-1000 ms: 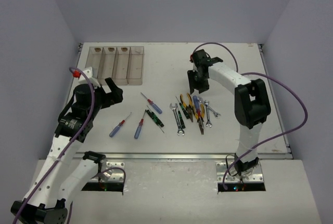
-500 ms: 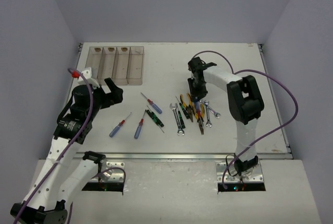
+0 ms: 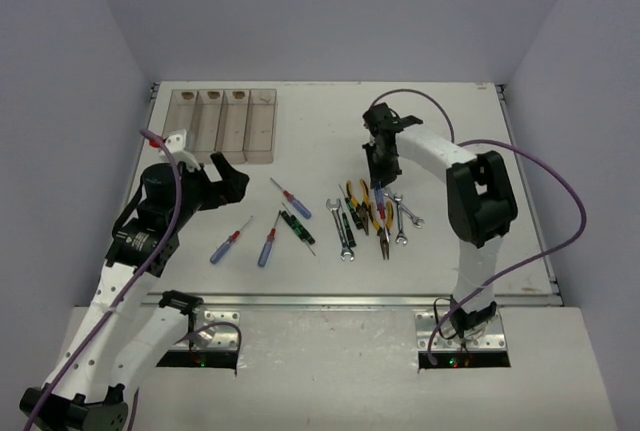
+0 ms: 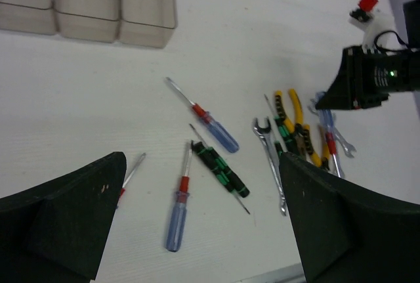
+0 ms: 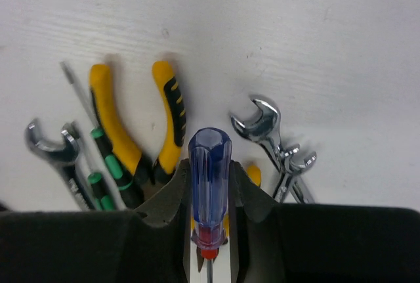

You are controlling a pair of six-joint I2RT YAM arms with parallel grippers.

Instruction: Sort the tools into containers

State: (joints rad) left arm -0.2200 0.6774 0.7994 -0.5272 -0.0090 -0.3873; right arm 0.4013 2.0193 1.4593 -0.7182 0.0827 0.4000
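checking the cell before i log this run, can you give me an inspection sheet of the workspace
surface: white table, no marks seen
job's things: four joined containers hold no tools; three blue screwdrivers and a green-black screwdriver lie loose mid-table; pliers and wrenches lie in a pile to their right
clutter: nothing seen
grippers: left gripper open, empty; right gripper shut on a blue-handled screwdriver at the pile
cables: a purple cable loops off each arm
surroundings: plain walls on three sides
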